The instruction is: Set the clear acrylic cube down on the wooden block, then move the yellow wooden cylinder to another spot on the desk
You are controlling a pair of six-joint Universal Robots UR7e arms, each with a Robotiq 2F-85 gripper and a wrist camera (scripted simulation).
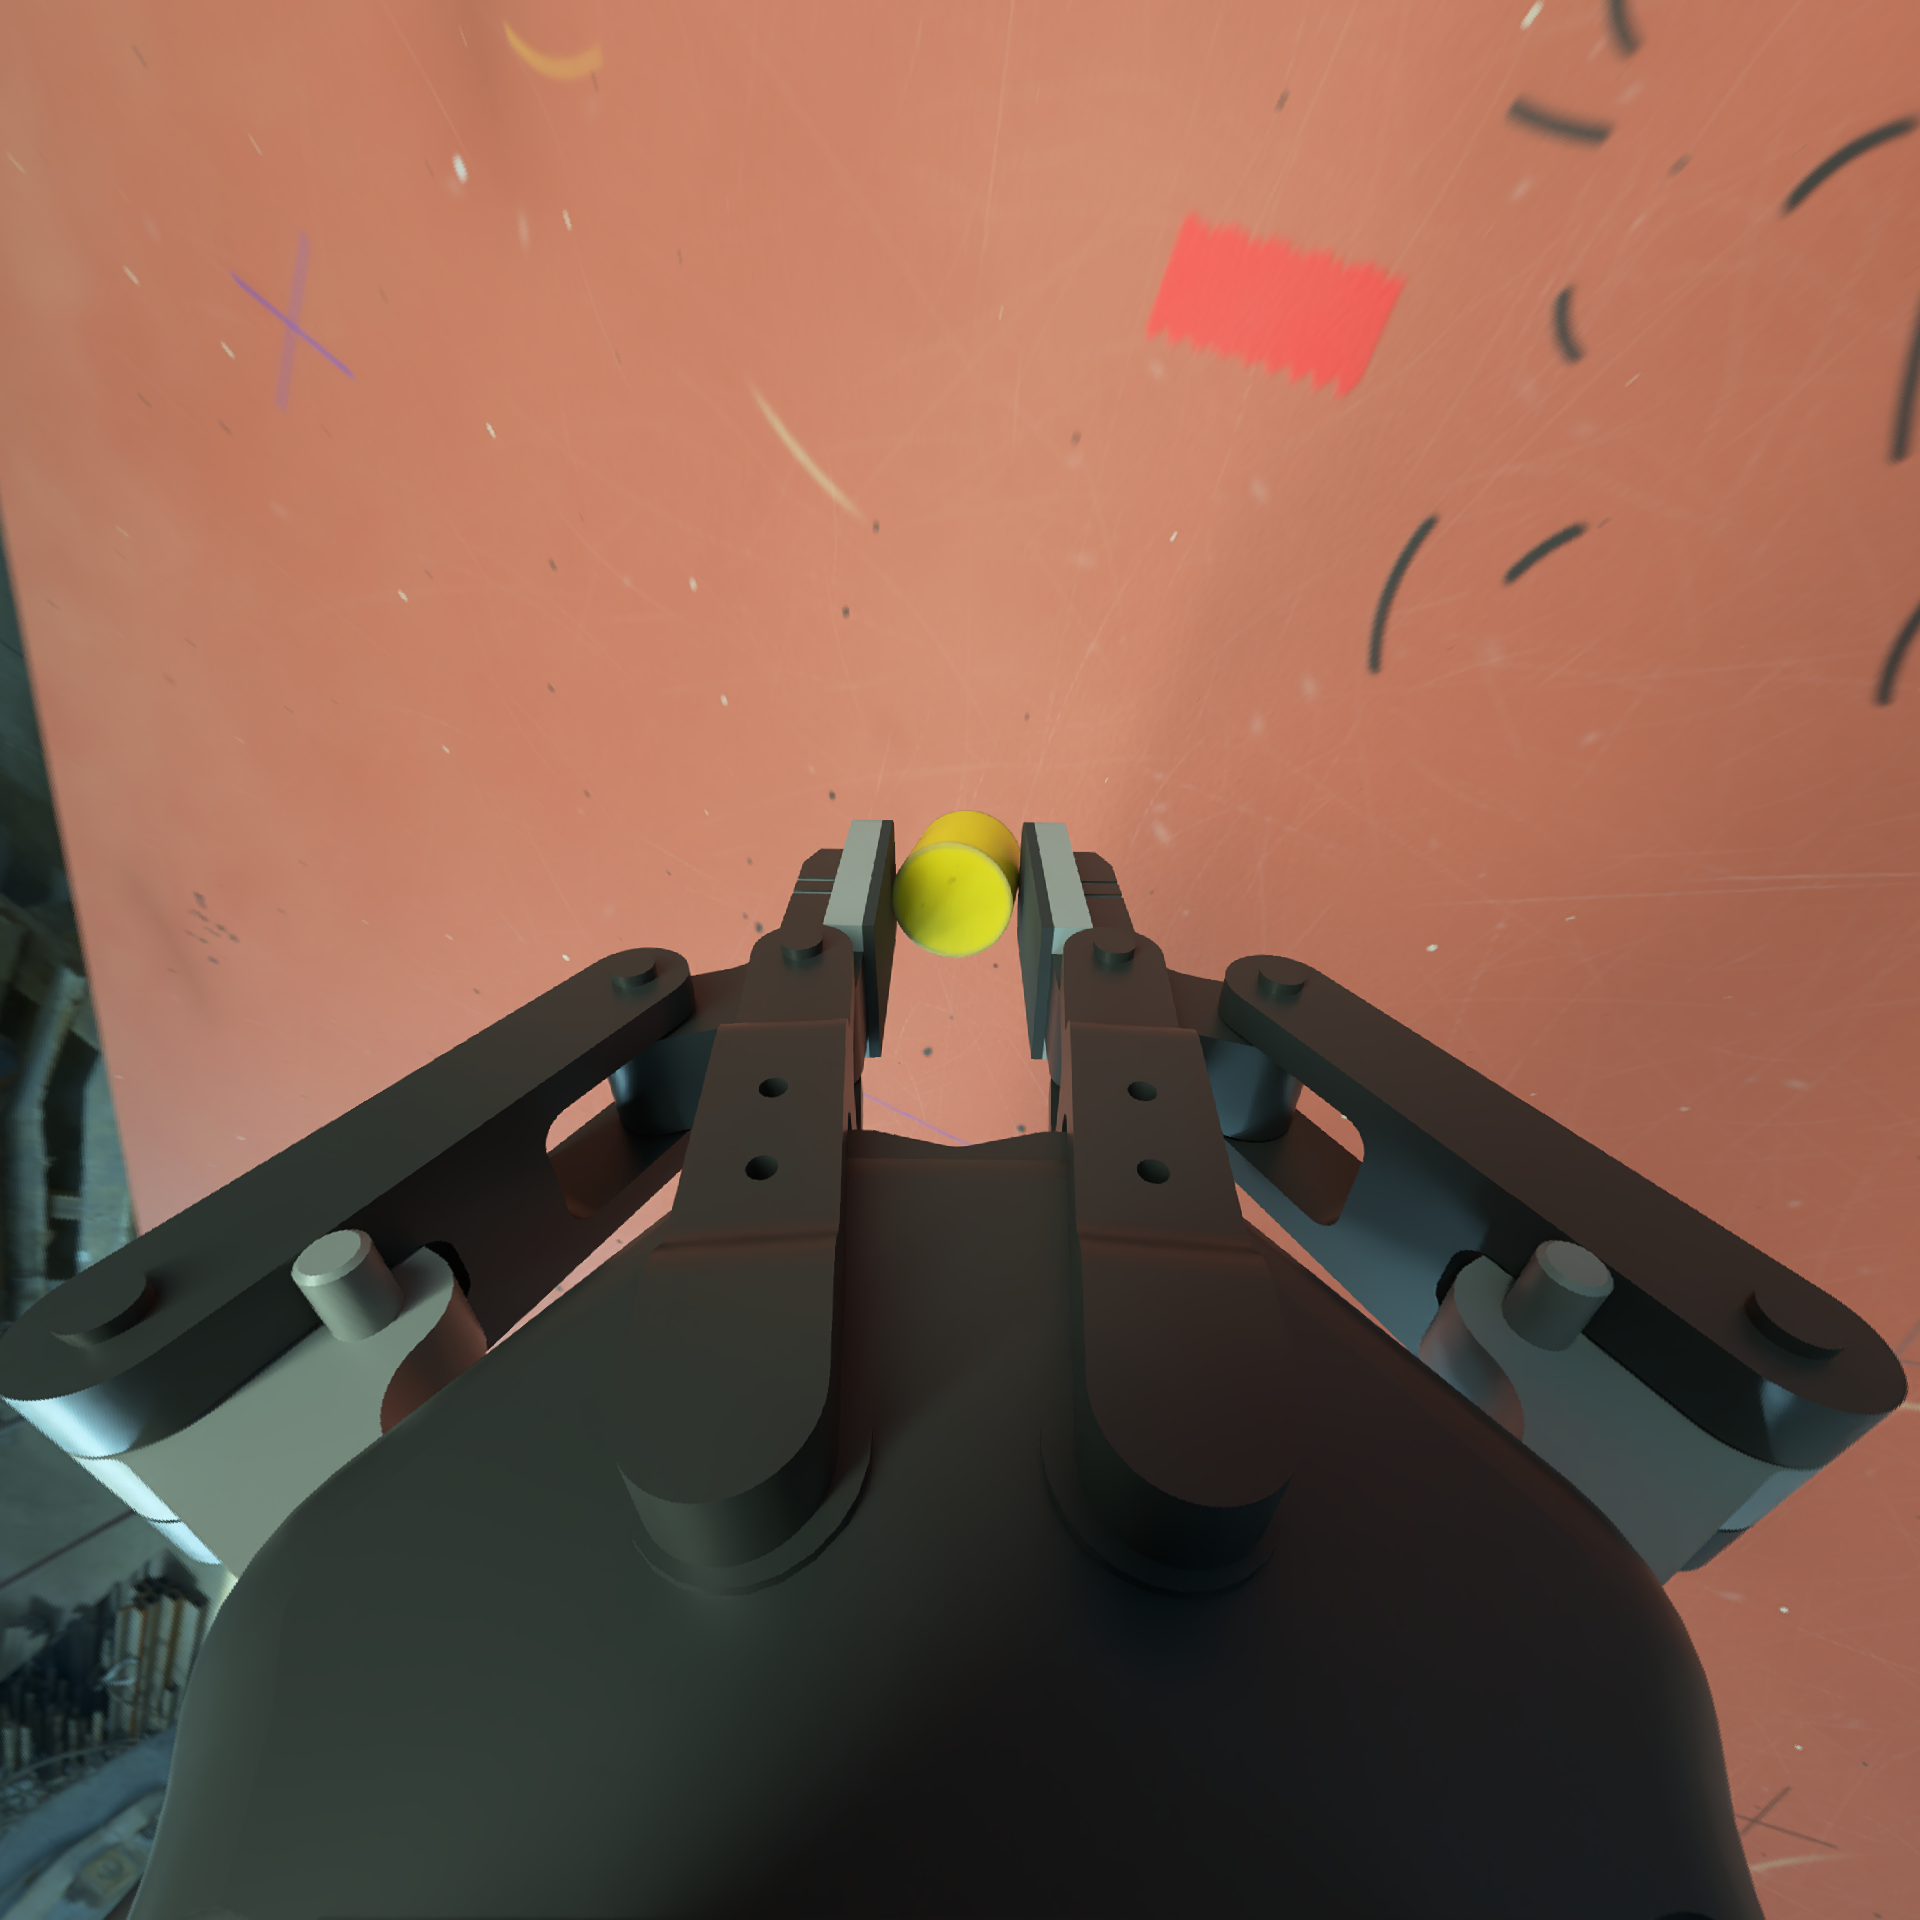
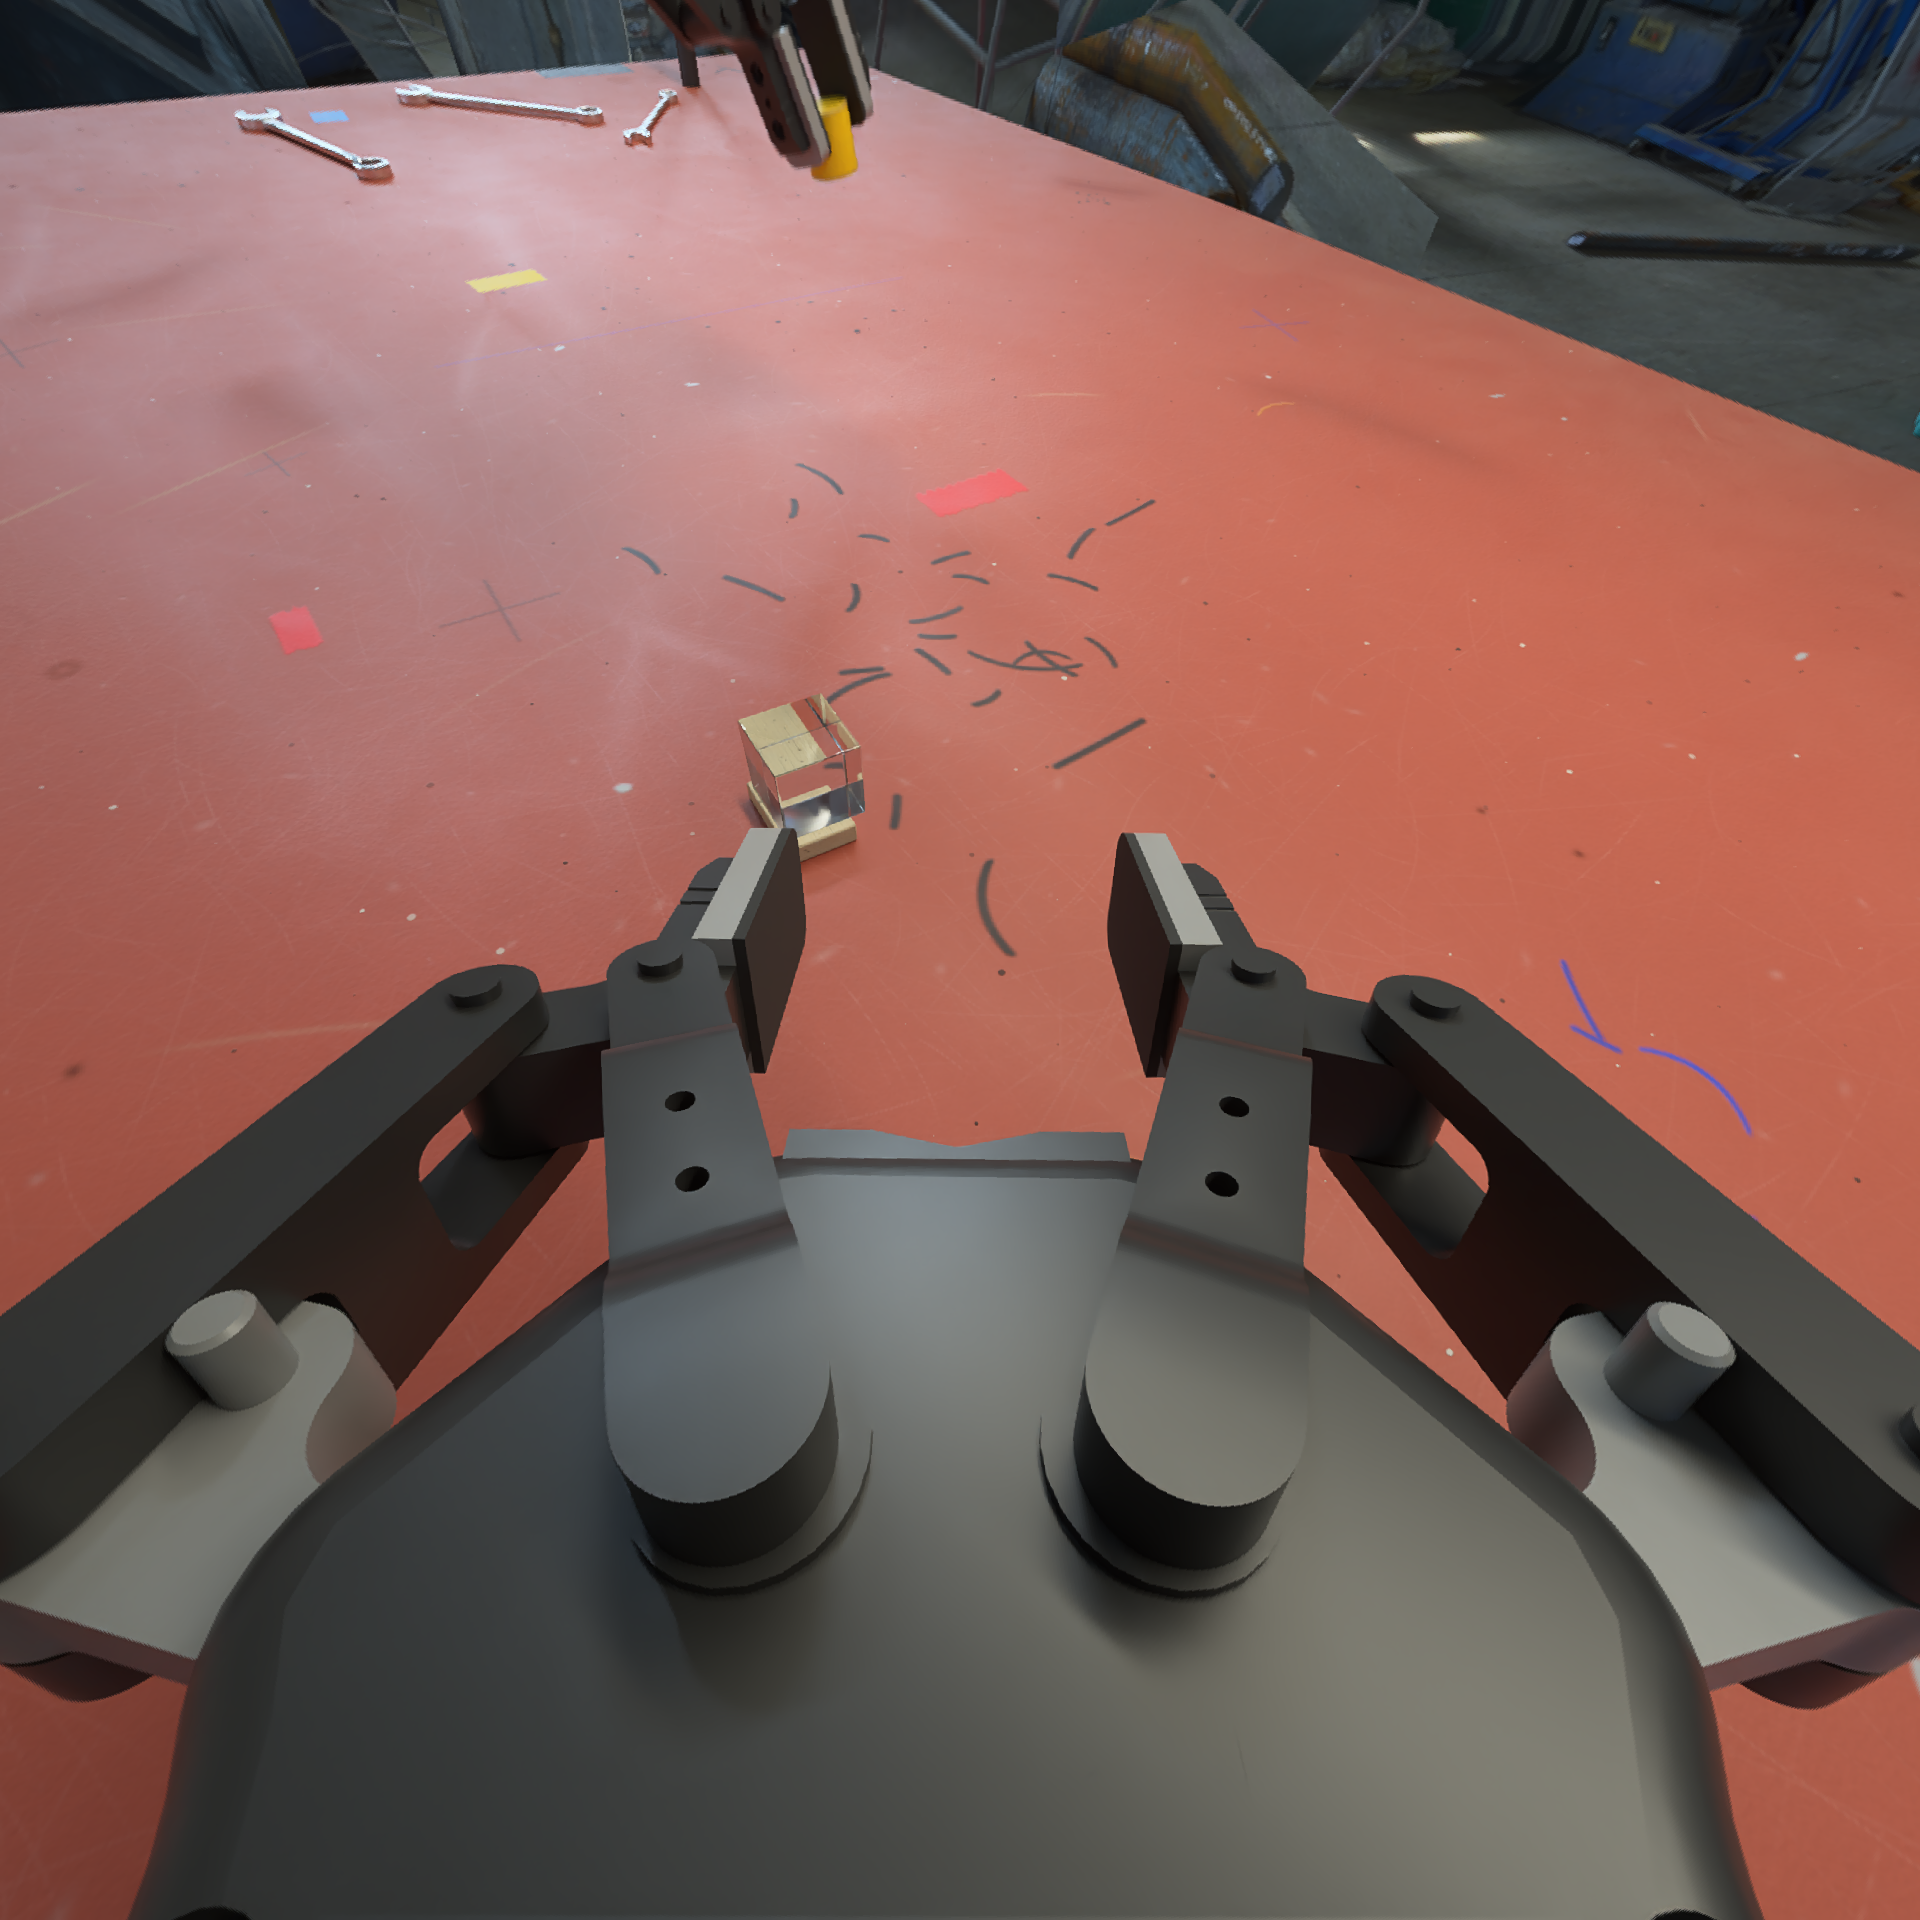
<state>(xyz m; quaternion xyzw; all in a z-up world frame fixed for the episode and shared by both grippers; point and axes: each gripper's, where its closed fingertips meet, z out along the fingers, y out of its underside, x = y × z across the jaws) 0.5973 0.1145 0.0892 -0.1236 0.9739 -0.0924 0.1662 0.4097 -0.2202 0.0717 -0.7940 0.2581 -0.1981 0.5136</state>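
My left gripper (image 1: 956, 868) is shut on the yellow wooden cylinder (image 1: 954, 900) and holds it above the red desk (image 1: 623, 623). In the right wrist view that gripper (image 2: 821, 109) hangs at the far top with the cylinder (image 2: 835, 140) between its fingers, just over the desk. The clear acrylic cube (image 2: 802, 761) rests on the flat wooden block (image 2: 826, 834) in the middle of the desk. My right gripper (image 2: 956, 883) is open and empty, just short and to the right of the cube.
Three wrenches (image 2: 312, 140) lie at the desk's far left. Flat coloured patches, red (image 2: 971, 491) and yellow (image 2: 506, 280), and dark pen marks (image 2: 997, 634) cover the surface. The desk's right edge (image 2: 1455, 301) drops to a cluttered workshop floor.
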